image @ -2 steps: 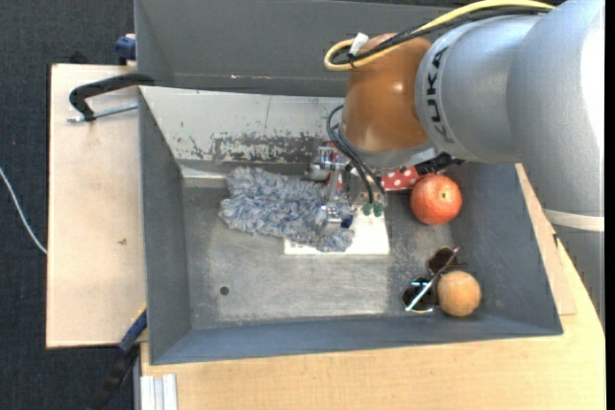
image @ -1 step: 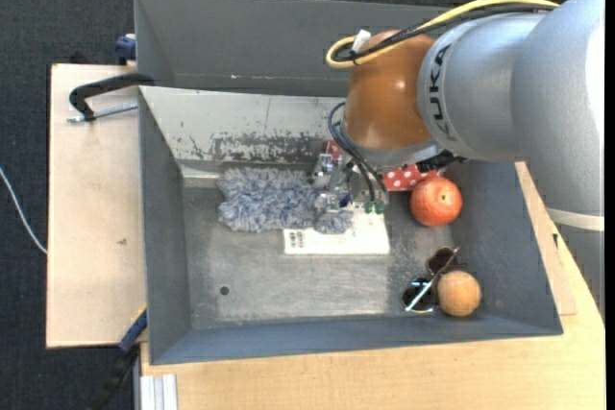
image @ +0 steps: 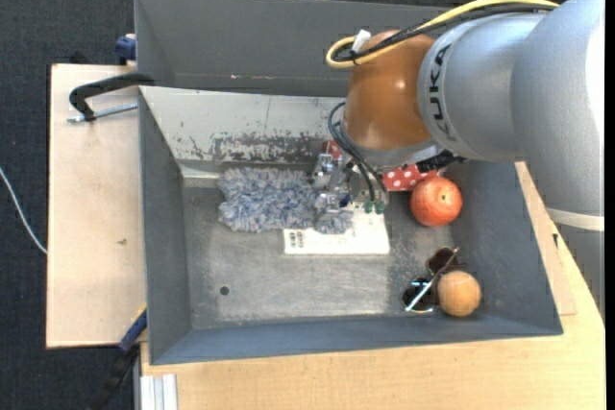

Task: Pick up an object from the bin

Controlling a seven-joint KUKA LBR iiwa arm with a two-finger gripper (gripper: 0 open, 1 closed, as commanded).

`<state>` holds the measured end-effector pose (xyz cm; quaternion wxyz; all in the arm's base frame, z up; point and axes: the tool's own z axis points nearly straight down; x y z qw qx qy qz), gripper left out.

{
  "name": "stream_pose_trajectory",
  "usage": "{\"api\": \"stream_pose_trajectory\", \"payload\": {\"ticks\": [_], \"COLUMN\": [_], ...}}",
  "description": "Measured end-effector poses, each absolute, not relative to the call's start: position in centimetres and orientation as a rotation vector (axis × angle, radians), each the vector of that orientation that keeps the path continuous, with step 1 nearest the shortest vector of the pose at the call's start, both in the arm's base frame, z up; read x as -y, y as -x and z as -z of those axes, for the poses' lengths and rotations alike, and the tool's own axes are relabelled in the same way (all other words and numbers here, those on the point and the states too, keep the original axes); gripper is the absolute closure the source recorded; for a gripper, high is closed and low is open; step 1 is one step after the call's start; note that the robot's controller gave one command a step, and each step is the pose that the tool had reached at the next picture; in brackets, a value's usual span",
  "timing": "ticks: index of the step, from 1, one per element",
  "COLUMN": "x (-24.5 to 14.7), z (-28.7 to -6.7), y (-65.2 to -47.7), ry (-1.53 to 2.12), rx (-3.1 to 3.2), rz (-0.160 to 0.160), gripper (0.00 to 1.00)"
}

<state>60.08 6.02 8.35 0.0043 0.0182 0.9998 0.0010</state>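
My gripper (image: 332, 189) hangs low over the middle of the bin, under the orange wrist cover. Its tip is at the right end of a crumpled blue-and-white cloth (image: 264, 199) and just above a flat white box (image: 336, 240) that lies on the floor. A red cloth with white dots (image: 401, 177) peeks out right of the gripper. Beside it sits a red apple (image: 436, 203).
Sunglasses (image: 428, 281) and a small orange fruit (image: 459, 293) lie in the front right corner. The arm covers the back right of the bin. Bare floor lies at the front left.
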Motion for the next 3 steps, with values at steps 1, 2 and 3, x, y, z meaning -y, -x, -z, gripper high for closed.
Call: {"api": "stream_pose_trajectory", "payload": {"ticks": [1,2,3], "x": [-6.1,-6.1,-6.4], "z": [-13.2,-19.6,-25.1], "y": [-60.0,-60.2,-60.0], "ry": [-0.069,-0.071,-0.019], "rx": [-3.143,-3.137,-3.137], "rz": [-0.002,-0.003,-0.002], "gripper": [1.00,1.00,1.00]}}
